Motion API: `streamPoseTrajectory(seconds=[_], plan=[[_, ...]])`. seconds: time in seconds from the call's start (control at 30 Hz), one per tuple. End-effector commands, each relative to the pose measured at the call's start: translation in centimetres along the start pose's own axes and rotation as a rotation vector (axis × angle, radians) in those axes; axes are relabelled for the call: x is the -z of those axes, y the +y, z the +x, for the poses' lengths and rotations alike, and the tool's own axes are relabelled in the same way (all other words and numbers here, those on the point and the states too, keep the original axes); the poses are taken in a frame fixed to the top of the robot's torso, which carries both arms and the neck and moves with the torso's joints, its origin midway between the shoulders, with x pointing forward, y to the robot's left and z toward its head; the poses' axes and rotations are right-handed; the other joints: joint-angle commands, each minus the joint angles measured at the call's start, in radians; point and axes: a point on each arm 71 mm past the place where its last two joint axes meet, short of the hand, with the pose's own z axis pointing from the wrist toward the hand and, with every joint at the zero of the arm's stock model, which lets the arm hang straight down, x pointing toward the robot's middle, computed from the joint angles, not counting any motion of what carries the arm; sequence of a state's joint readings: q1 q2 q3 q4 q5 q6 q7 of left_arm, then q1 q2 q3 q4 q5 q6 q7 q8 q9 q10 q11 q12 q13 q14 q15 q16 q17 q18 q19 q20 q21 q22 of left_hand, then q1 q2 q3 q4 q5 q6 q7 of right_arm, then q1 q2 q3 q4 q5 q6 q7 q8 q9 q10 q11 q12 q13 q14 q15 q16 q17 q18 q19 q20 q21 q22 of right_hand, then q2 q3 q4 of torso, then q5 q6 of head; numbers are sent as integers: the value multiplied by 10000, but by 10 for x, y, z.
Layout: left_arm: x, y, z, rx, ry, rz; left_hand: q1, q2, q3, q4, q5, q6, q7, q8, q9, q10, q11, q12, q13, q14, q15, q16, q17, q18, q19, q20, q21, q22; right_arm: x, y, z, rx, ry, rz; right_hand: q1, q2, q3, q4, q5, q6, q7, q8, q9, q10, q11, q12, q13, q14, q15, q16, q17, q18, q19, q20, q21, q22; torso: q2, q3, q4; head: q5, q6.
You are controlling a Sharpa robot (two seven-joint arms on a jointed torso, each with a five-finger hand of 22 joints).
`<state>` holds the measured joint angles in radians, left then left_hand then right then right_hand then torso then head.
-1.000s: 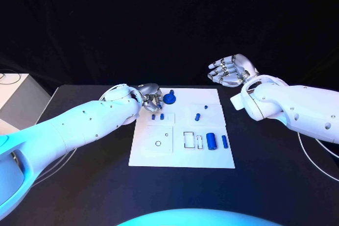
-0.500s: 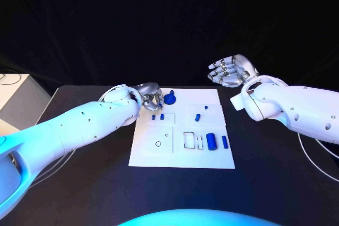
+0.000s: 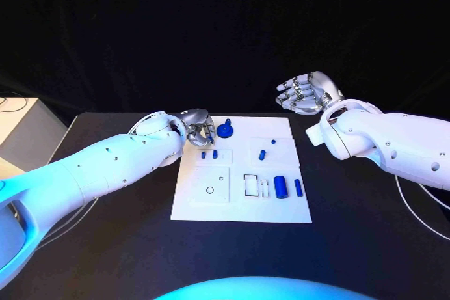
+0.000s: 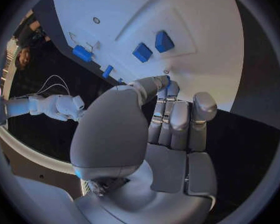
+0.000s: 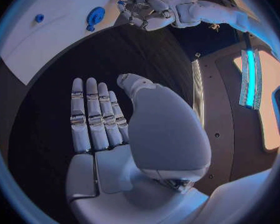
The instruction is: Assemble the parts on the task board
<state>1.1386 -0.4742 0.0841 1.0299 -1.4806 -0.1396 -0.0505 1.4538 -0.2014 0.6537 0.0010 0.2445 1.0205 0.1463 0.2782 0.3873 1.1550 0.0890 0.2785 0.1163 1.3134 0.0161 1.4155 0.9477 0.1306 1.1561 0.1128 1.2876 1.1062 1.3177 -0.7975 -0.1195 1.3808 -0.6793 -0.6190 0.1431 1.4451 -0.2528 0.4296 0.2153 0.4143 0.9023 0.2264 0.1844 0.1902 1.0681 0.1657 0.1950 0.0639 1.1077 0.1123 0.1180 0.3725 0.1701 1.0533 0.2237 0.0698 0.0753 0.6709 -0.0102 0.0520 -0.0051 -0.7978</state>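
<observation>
We saw a robotics lab or demo stage rather than a home. A black table (image 3: 112, 261) stood before a black backdrop, and on it lay a white task board (image 3: 239, 205) printed with outlines and set with small blue parts (image 3: 280, 185), a bench-test layout. A white cabinet (image 3: 23, 127) stood at the table's far left with a cable on top. Thin cables (image 3: 417, 189) trailed across the table. In the right wrist view, a lit blue strip (image 5: 250, 69) ran along the robot's own body.
</observation>
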Motion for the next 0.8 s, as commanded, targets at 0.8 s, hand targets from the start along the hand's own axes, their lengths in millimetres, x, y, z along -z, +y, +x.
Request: streamPoseTrajectory(seconds=[0.8], plan=[[-5,-5,8,13,613,-8,-31,68,-23,-66,32,73,36,-25,15,113,-49,1,24,35,-11,-3,-48,-69,34,5,9,-43,0,2,1,33,124,-193,-77,-35,45,2,31,9,42,-17,-16,-24,-21,-46,-10,50,25,-36,-10,135,-22,9,23,-9,13,4,-17,-37,-50]])
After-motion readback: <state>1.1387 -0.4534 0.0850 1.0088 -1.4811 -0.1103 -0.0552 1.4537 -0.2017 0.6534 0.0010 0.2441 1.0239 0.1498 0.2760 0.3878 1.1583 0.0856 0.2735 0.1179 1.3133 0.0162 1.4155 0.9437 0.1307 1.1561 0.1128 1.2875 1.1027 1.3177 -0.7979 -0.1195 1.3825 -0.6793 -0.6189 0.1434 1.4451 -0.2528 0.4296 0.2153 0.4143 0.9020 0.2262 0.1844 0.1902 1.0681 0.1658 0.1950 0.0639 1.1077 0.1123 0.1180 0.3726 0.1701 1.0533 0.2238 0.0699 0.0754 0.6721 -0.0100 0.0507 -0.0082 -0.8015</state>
